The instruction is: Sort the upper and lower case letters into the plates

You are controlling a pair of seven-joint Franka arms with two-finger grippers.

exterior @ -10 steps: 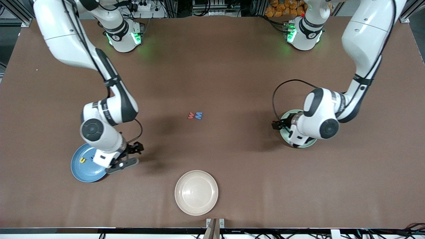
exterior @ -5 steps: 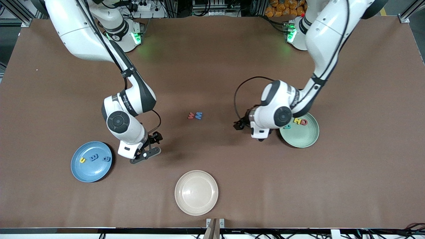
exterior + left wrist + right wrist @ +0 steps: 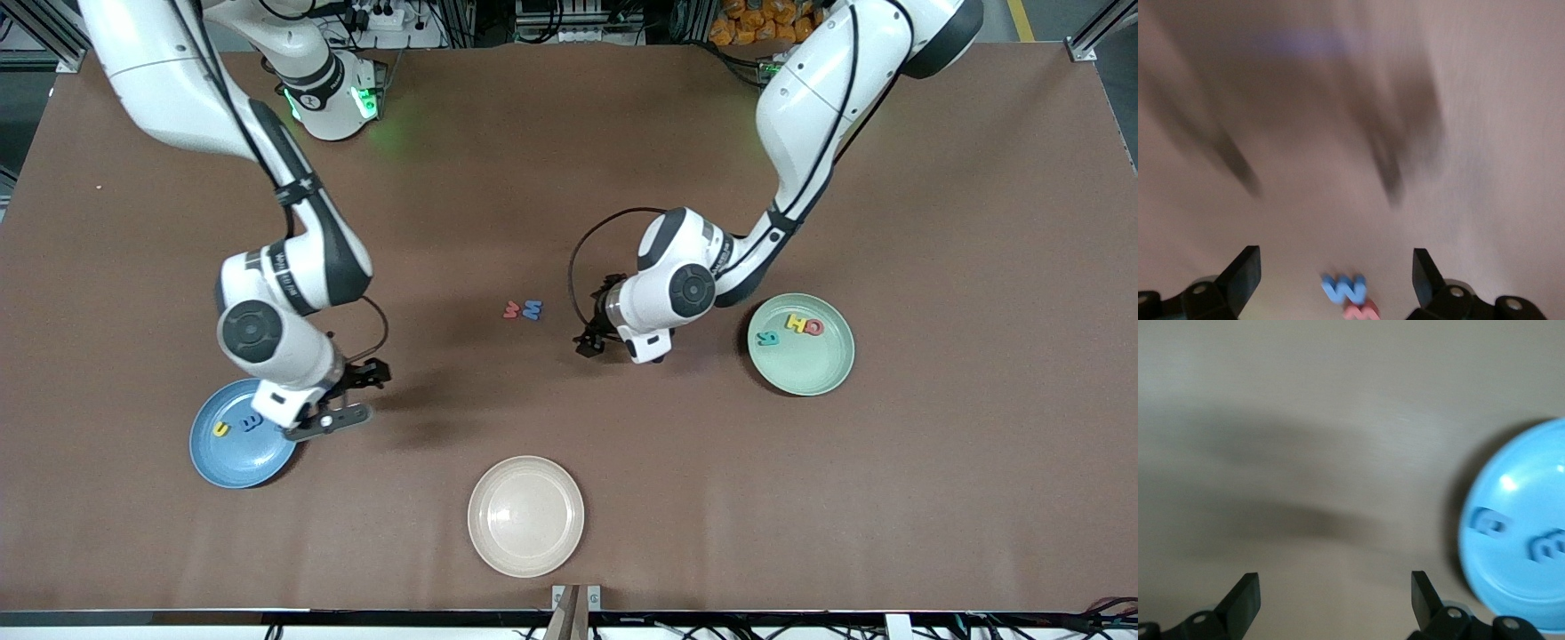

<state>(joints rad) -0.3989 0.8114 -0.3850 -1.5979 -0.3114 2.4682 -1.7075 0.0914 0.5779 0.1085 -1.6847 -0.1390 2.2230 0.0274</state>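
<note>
Centrally, a blue W [image 3: 532, 309] lies beside a red w [image 3: 512, 310].

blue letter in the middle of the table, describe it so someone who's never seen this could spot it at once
Start at the cream plate at the table's camera edge and look farther from the camera, to mid-table, where two tiny letters lie close together. The blue letter is a W, on the left arm's side of its red twin; only colour separates them.
</note>
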